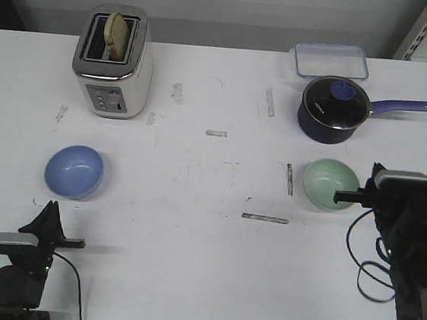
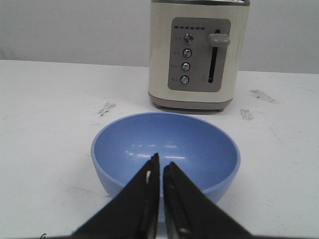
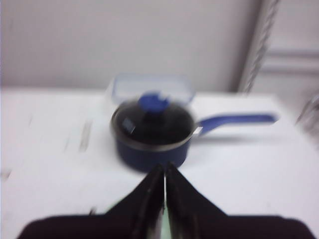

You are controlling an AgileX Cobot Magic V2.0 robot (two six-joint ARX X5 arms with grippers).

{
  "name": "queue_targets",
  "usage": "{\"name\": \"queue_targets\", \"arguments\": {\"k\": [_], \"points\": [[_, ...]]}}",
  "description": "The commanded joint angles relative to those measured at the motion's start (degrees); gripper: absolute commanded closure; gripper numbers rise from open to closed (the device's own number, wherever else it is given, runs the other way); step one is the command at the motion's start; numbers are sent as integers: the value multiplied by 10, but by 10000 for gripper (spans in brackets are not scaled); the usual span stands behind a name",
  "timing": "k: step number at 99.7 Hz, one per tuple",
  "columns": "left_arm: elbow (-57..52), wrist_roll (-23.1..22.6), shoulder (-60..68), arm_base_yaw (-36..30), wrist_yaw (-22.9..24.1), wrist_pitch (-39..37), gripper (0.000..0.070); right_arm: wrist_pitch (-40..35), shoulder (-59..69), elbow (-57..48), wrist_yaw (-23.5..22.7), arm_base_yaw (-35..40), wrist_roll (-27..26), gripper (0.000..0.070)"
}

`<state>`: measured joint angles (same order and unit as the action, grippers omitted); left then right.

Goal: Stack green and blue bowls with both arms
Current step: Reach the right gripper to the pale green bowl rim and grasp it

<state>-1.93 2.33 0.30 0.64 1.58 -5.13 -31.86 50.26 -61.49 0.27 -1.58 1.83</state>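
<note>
- We are looking at two bowls sitting well apart on the white table (image 1: 189, 241): the blue bowl (image 1: 74, 170) on the left half, the green bowl (image 1: 331, 184) on the right half, each one upright and empty.
- Our left gripper (image 1: 50, 212) is hanging just behind the blue bowl's near rim, on our side of it; in the left wrist view the fingers (image 2: 142, 199) are pressed together, holding nothing, with the blue bowl (image 2: 167, 149) lying straight ahead of the tips.
- Our right gripper (image 3: 165, 169) is also showing its fingers pressed together in its blurred wrist view; the tips are aiming at the dark saucepan (image 3: 152, 132) beyond. From the front, this gripper (image 1: 340, 195) is overlapping the green bowl's right rim, though we cannot tell whether it is touching.
- We are judging each arm nearer to its own bowl, so both must be spreading their fingers before taking a rim; neither bowl is yet lifted.
- The toaster (image 1: 114, 62) is standing well behind the blue bowl.
</note>
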Motion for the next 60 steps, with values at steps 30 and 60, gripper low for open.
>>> {"name": "queue_targets", "arguments": {"k": [30,60], "points": [[12,3,0,1,0,-5,699,-47,170,-24,-140,-106,62,653],[12,3,0,1,1,-5,699,-57,273,-23,-144,-158,88,259]]}}
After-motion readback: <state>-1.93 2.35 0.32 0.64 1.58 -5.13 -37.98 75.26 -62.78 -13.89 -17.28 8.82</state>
